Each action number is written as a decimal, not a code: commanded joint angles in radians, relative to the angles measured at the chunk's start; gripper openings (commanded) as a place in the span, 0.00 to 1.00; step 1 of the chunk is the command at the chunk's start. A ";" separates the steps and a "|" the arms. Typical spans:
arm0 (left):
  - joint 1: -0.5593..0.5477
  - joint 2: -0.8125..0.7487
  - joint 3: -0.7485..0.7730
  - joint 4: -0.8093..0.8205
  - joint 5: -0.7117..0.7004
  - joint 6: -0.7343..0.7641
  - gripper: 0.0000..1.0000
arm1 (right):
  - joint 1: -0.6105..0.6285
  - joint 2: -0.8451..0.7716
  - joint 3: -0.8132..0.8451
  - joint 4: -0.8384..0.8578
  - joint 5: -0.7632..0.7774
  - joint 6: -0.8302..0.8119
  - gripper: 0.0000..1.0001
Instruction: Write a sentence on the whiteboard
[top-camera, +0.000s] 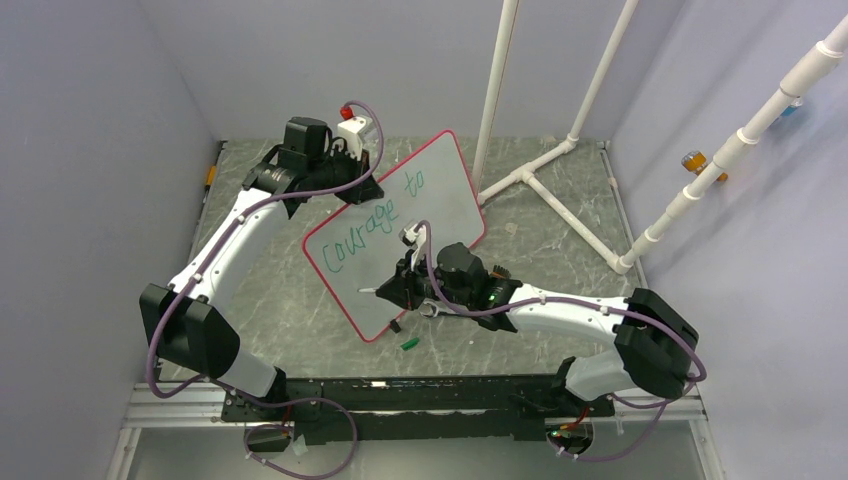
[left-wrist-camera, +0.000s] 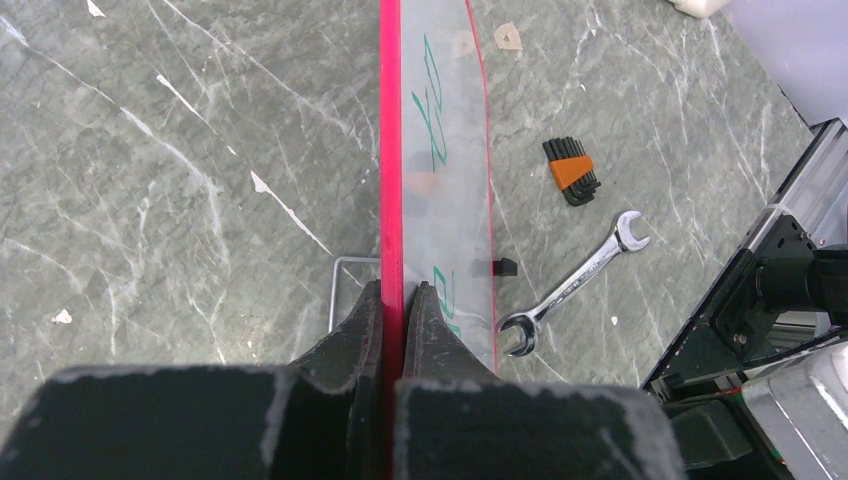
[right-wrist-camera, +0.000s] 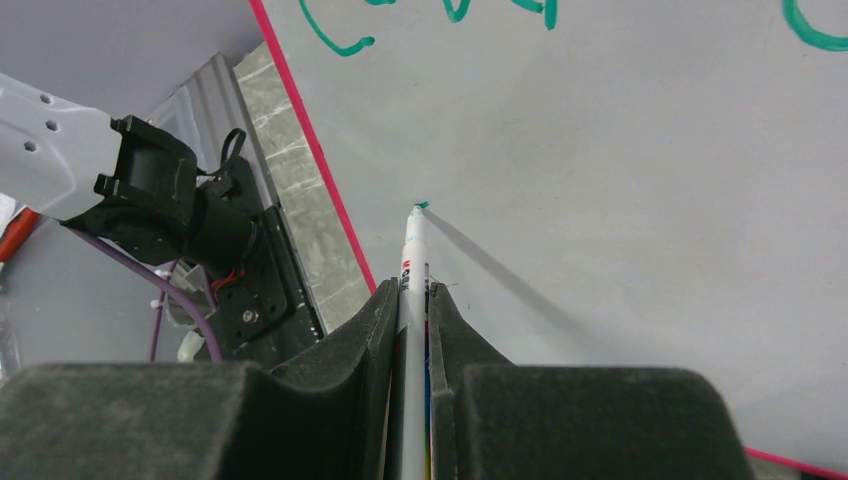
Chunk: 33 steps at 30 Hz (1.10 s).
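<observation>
Bottom centre of the left wrist view, my left gripper is clenched on the whiteboard, pinching its red rim. The board sits mid-frame in the overhead view, and the sentence reads "Courage to". Further right, my right gripper grasps a marker, its green tip touching bare board.

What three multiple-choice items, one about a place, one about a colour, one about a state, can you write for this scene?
1. Where does the left gripper hold the whiteboard? A) at its red rim B) at its middle C) nowhere
2. What colour is the sentence? A) black B) green C) blue
3. What is the right gripper's state? A) open B) shut on the marker C) shut, empty
Answers: 1 A, the rim sits between its jaws; 2 B, the lettering is green; 3 B, the marker is clamped in it.
</observation>
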 joint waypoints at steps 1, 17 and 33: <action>0.006 0.027 -0.027 -0.030 -0.179 0.127 0.00 | 0.005 0.024 0.043 0.072 -0.009 -0.022 0.00; 0.006 0.026 -0.027 -0.031 -0.171 0.125 0.00 | 0.029 0.025 -0.059 0.080 0.034 0.005 0.00; 0.006 0.021 -0.026 -0.031 -0.159 0.122 0.00 | 0.030 -0.050 -0.007 -0.030 0.240 -0.001 0.00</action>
